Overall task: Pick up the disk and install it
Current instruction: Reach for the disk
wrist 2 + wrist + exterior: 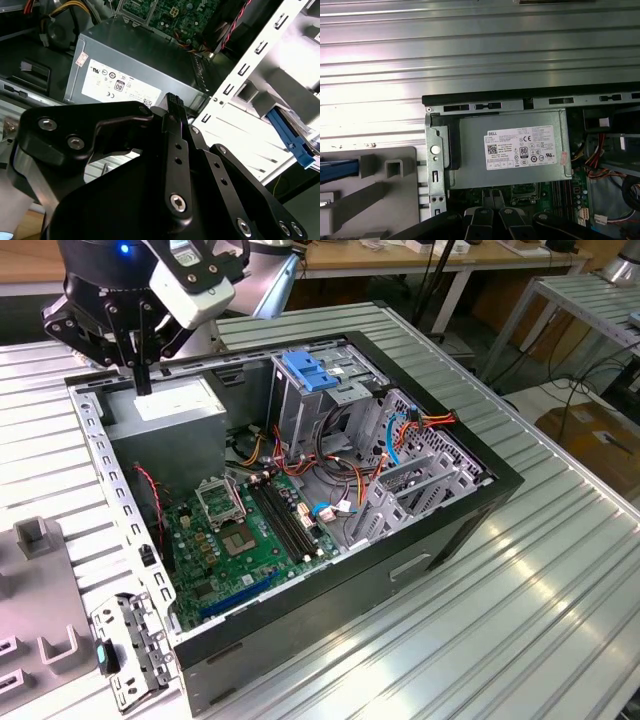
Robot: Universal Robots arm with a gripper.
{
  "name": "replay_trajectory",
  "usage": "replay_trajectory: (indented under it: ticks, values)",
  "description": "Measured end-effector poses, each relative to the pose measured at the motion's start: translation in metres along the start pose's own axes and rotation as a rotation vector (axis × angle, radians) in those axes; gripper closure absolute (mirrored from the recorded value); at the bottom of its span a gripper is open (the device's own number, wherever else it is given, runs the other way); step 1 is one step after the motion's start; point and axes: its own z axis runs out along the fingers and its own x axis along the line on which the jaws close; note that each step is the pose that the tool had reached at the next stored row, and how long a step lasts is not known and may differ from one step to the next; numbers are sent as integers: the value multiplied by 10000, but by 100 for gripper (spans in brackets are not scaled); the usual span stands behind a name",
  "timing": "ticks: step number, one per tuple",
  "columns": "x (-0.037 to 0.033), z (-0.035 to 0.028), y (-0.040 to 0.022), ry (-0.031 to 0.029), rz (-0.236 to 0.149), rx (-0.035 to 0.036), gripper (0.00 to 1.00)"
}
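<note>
Blue side rail of the disk (337, 167) peeking in at the left edge of the first wrist view, on the grey holder (395, 205) beside the open PC case (300, 630). Further right, upper left of the exterior view: gripper (143, 388) pinched closed, empty, hanging just over the power supply (170, 435).

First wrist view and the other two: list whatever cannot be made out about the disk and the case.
1. First wrist view: a blue strip in the grey holder runs off the picture's edge; too little shows to identify it.
2. Second wrist view: the gripper covers part of the power supply.
3. Exterior view: the walls of the drive cage hide its slots under the blue handle piece.
</note>
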Motion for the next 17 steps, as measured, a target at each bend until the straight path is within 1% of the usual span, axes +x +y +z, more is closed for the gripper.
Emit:
replay_trajectory:
  ticks: [6,7,17]
  values:
    - [26,0,-2,0,0,0,89]
    - [52,0,-4,0,0,0,89]
    - [110,0,-8,1,0,0,89]
